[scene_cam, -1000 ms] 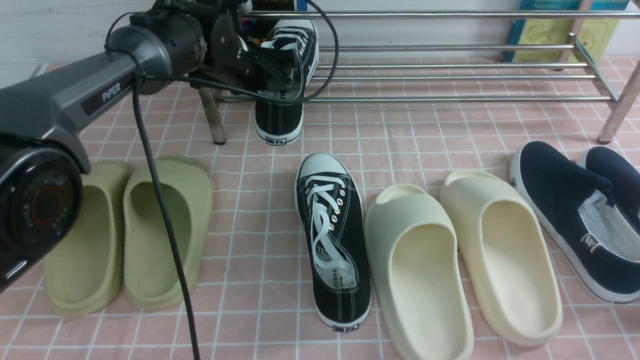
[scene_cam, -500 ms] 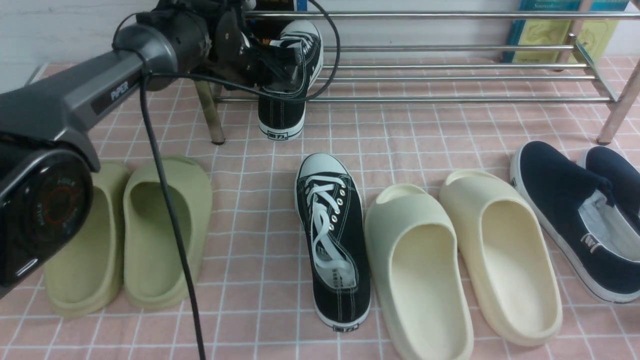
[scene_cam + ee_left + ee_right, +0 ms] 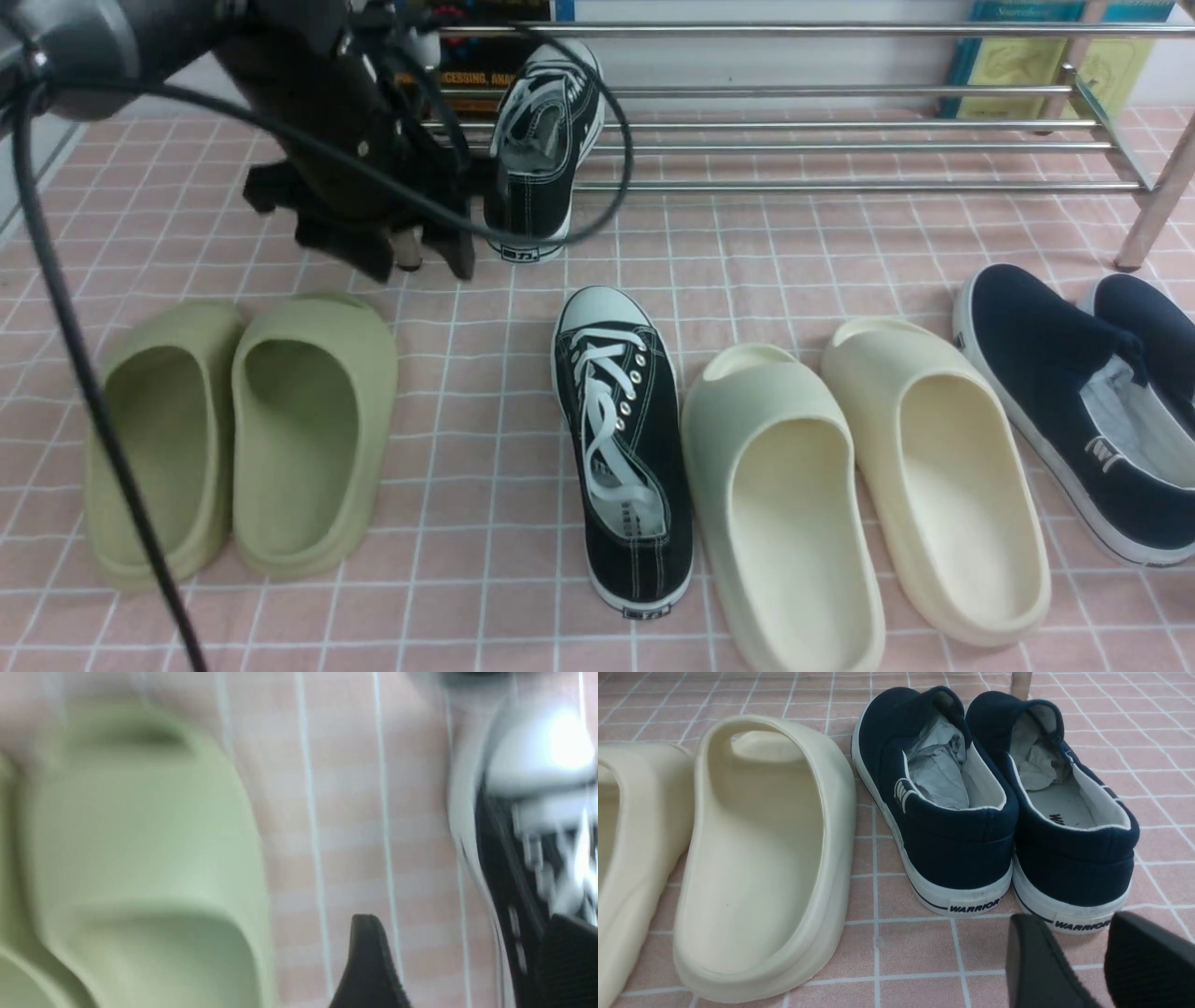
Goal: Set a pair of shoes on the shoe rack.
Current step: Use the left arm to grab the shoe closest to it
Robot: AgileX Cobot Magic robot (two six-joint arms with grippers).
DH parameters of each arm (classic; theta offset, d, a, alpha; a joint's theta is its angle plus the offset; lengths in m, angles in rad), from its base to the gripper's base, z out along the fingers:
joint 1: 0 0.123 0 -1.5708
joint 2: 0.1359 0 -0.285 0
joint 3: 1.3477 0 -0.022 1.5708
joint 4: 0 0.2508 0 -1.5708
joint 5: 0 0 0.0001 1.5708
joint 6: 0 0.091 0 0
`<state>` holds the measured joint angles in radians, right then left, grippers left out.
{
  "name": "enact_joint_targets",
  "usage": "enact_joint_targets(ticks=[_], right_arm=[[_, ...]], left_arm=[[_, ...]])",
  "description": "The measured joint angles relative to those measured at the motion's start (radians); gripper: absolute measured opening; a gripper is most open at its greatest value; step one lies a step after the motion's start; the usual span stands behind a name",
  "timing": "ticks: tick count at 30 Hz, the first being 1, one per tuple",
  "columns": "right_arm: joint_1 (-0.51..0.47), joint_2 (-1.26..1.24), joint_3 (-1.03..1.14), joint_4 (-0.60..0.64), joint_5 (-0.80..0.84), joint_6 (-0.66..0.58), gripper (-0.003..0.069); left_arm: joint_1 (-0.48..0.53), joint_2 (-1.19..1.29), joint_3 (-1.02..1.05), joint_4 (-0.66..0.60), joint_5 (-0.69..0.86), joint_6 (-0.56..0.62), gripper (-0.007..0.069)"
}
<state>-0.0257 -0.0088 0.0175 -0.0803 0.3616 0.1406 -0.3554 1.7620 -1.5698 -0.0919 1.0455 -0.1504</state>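
Beside left fingers [image 3: 457,250], ungripped black sneaker [image 3: 541,140]

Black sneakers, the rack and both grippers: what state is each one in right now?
Shoe rack: upright, one shoe on it.
Rear sneaker: tilted toe-up on the rack, ungripped.
Front sneaker: flat on the pink cloth, laced.
Left gripper: open, empty.
Right gripper: open, empty.

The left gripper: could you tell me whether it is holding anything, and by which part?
Nothing is held: the left gripper is open and empty, and the sneaker leans on the shoe rack by itself.
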Motion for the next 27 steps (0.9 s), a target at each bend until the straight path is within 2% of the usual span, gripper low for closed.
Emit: enact_joint_targets(ticks=[3,4,8,13,18,19,22,24,27], right_arm=[[0.0,0.0,0.0,0.0,0.0,0.0,0.024],[0.0,0.0,0.0,0.001,0.0,0.0,0.024],[0.0,0.0,0.0,0.001,0.0,0.0,0.024],[0.0,0.0,0.0,0.0,0.0,0.0,0.024],[0.0,0.0,0.0,0.0,0.0,0.0,0.024],[0.0,0.0,0.0,0.0,0.0,0.0,0.024],[0.0,0.0,0.0,0.0,0.0,0.0,0.024],[0.0,0.0,0.0,0.0,0.0,0.0,0.024],[0.0,0.0,0.0,0.0,0.0,0.0,0.024]], left_arm=[[-0.063,-0.09,0.144,-0.022,-0.058,0.005,0.0485],[-0.124,-0.14,0.226,-0.021,-0.111,-0.012,0.0485],[-0.232,-0.152,0.316,0.01,-0.21,-0.098,0.0485],[-0.298,-0.071,0.331,0.043,-0.304,-0.16,0.0485],[-0.308,0.024,0.331,0.092,-0.356,-0.181,0.0461],[-0.308,0.043,0.331,0.113,-0.365,-0.193,0.0444],[-0.306,0.092,0.331,0.178,-0.402,-0.262,0.0319],[-0.306,0.095,0.331,0.187,-0.423,-0.292,0.0175],[-0.306,0.075,0.331,0.197,-0.43,-0.31,0.0047]])
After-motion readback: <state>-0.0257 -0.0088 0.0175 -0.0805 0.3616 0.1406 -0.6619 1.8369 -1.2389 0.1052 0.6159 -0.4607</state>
